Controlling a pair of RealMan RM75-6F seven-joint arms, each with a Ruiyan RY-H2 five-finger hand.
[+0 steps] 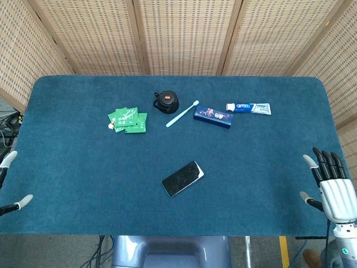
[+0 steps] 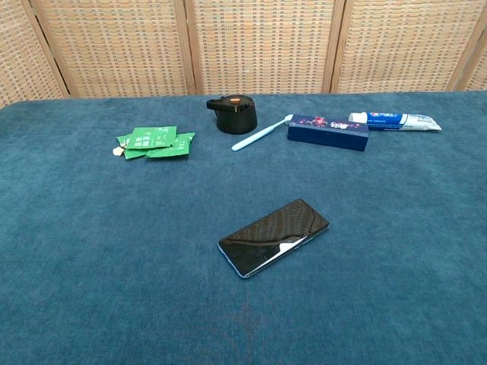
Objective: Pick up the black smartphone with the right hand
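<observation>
head view: blue felt table (image 1: 83, 167), wicker screens (image 1: 184, 33).

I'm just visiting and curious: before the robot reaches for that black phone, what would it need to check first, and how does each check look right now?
1. Black smartphone lies flat on the blue table, in plain sight: ok.
2. Nothing on or against the phone: ok.
3. Right hand holds nothing, fingers apart: ok.
4. Path from right hand to phone is bare cloth: ok.
5. Left hand sits at the left edge, out of the way: ok.
6. Whether the fingers can get under such a thin, flat phone: cannot tell.
</observation>
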